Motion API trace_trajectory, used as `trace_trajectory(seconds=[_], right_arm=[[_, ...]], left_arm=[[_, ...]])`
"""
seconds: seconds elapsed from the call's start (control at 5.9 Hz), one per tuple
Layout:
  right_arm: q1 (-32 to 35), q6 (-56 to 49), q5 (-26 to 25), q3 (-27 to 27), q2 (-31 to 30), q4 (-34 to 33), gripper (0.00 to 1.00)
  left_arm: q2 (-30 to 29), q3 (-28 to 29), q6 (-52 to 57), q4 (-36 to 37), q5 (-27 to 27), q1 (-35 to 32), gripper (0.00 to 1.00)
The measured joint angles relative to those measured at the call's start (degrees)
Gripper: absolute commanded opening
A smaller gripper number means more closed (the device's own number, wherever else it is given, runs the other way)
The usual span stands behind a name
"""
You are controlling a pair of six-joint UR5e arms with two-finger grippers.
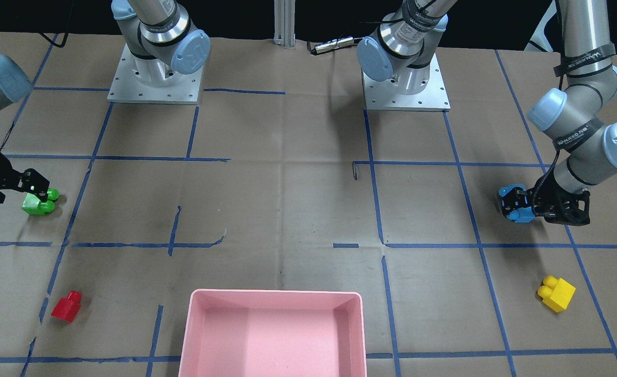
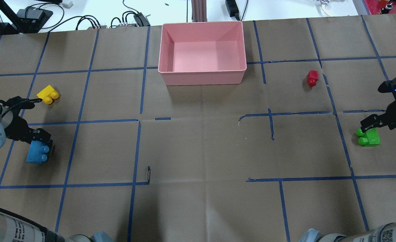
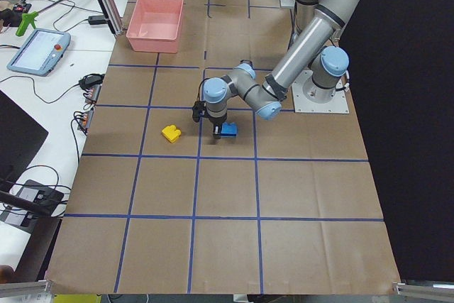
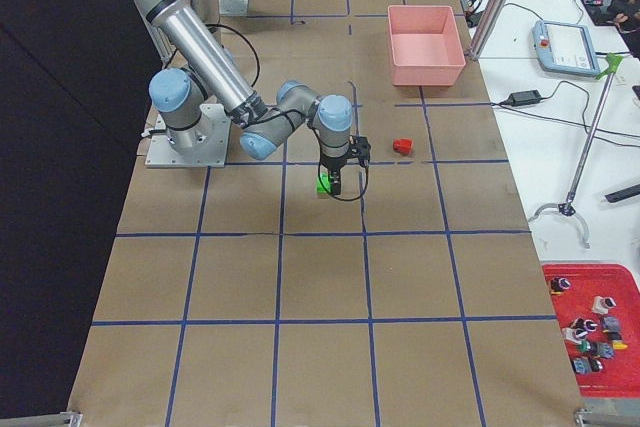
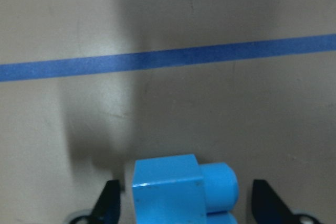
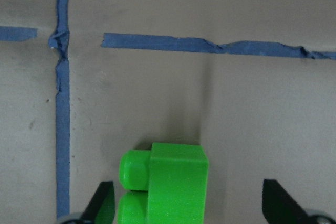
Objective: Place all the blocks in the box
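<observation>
You look to be at the grasp on both sides. Left fingers point(image 5: 109, 205) stand wide around the blue block point(image 5: 168, 192), right fingers point(image 6: 102, 205) wide around the green block point(image 6: 173, 182), both blocks on the table point(image 2: 201, 151). Close next, then lift toward the box point(image 2: 203, 77); red block point(image 2: 312, 78) and yellow block point(image 2: 48, 94) lie outside it.

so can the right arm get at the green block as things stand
Probably yes. The right gripper is open and already straddles the green block, with its fingers on either side and a gap showing on each. Nothing sits between them, so closing should catch it.
</observation>
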Motion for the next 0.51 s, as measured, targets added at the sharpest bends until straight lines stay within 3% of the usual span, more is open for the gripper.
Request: trace_trajectory(seconds=[0.17,0.51], right_arm=[[0.0,0.0,0.1,0.7,0.1,-0.8,0.99],[0.0,-0.1,0.2,1.8,0.7,-2.1,0.99]], left_arm=[[0.1,0.0,0.0,-0.1,0.2,0.0,0.26],[0.7,0.8,-0.6,-0.4,0.6,-0.1,0.14]])
